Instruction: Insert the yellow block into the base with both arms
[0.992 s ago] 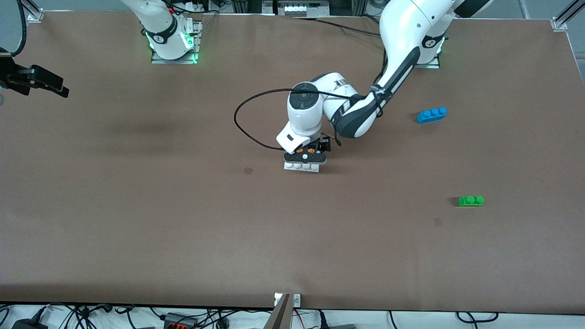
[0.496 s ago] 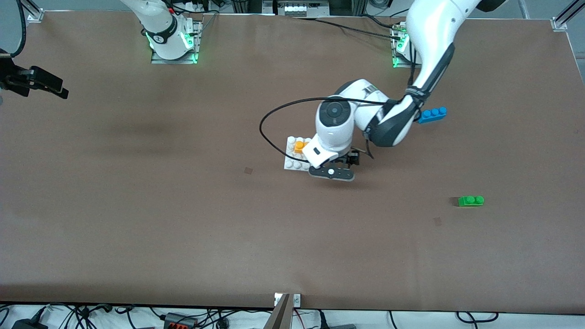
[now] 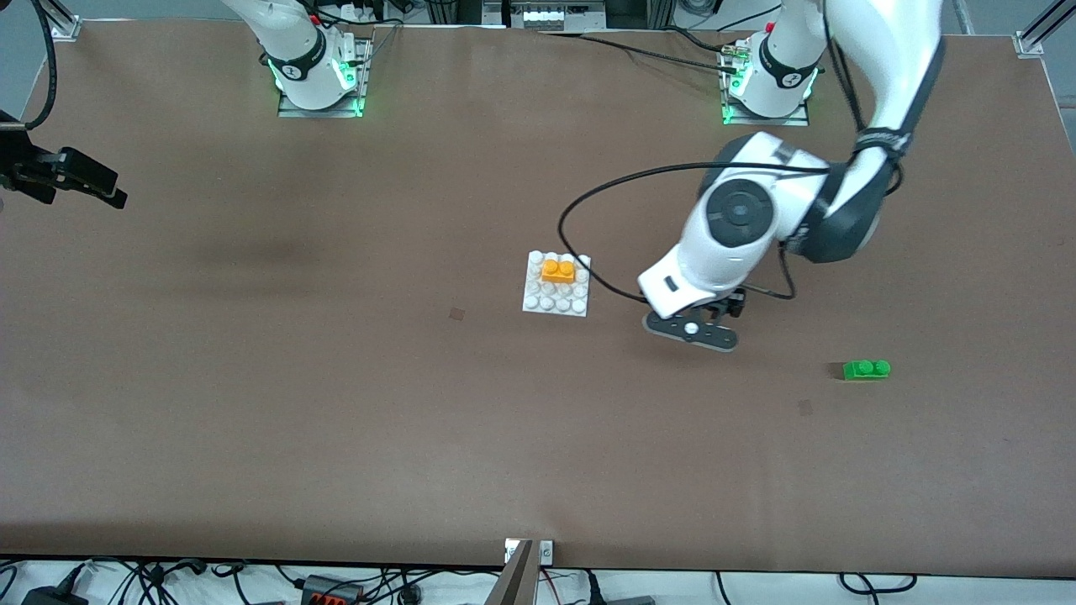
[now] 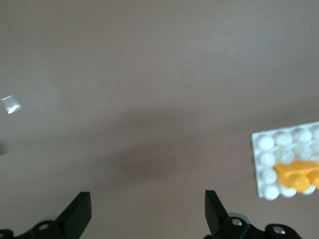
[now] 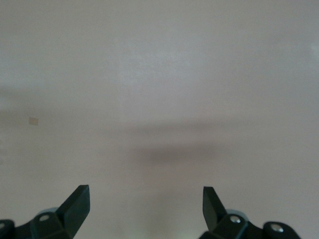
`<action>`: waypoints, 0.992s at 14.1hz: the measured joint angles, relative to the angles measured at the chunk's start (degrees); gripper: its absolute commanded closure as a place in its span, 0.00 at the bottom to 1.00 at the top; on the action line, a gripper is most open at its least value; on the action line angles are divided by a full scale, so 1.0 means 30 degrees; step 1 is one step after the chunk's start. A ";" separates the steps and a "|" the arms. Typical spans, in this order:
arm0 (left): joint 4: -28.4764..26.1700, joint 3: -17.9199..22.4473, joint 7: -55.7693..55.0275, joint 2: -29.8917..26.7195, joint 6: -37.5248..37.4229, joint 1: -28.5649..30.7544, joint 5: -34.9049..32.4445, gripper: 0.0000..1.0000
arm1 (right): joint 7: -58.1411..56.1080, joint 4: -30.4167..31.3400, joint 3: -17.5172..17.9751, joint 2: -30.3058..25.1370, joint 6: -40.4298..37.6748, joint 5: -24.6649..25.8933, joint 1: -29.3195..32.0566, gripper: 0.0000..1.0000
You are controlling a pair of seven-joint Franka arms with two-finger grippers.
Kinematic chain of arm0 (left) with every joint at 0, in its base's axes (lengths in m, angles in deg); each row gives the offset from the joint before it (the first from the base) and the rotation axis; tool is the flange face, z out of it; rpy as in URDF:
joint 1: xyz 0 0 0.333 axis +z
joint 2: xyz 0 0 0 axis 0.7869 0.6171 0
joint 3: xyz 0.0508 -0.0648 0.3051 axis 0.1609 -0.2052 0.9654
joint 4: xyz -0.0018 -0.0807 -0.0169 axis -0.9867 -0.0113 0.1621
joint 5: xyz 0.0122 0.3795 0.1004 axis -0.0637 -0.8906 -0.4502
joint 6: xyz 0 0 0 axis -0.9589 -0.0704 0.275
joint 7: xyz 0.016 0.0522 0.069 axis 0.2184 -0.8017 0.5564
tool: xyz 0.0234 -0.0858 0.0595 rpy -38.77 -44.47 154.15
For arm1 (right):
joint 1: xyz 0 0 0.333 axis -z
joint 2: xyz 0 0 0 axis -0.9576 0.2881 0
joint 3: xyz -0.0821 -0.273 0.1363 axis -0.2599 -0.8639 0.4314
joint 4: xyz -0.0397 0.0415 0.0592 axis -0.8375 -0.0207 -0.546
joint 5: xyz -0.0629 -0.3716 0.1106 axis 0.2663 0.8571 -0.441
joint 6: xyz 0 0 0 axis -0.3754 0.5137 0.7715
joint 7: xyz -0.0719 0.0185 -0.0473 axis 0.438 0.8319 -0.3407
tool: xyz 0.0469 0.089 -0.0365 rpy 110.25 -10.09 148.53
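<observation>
The white studded base (image 3: pixel 555 299) lies flat mid-table. The yellow block (image 3: pixel 558 270) sits on it, in the stud rows on the side nearer the robots' bases. My left gripper (image 3: pixel 691 330) hangs over bare table beside the base, toward the left arm's end. In the left wrist view its fingers (image 4: pixel 79 215) stand wide apart and open around nothing, with the base (image 4: pixel 279 144) and yellow block (image 4: pixel 297 174) off to one side. My right gripper (image 3: pixel 101 178) waits over the table's edge at the right arm's end. It is open (image 5: pixel 146 201) over bare table.
A green two-stud brick (image 3: pixel 866 369) lies toward the left arm's end, nearer the front camera than the left gripper. The left arm's black cable (image 3: pixel 580 210) loops above the table near the base. Small marks (image 3: pixel 456 313) dot the brown mat.
The left gripper has left the base and swung toward the left arm's end, uncovering the yellow block that stays on the base. The right arm has moved only slightly.
</observation>
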 measured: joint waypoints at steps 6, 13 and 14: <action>-0.0524 0.1902 0.2327 -0.3875 -0.3794 0.0260 0.2262 0.00 | -0.0009 -0.0001 0.0001 0.0014 0.0102 0.0002 -0.0105 0.00; -0.3043 0.4129 0.4080 -0.8456 -0.4932 0.0207 0.3237 0.00 | 0.0017 -0.0002 -0.0035 0.0016 0.0140 0.0002 -0.0112 0.00; -0.3169 0.4241 0.4387 -0.8553 -0.5079 0.0206 0.3256 0.00 | 0.0019 -0.0001 -0.0036 0.0017 0.0144 0.0002 -0.0113 0.00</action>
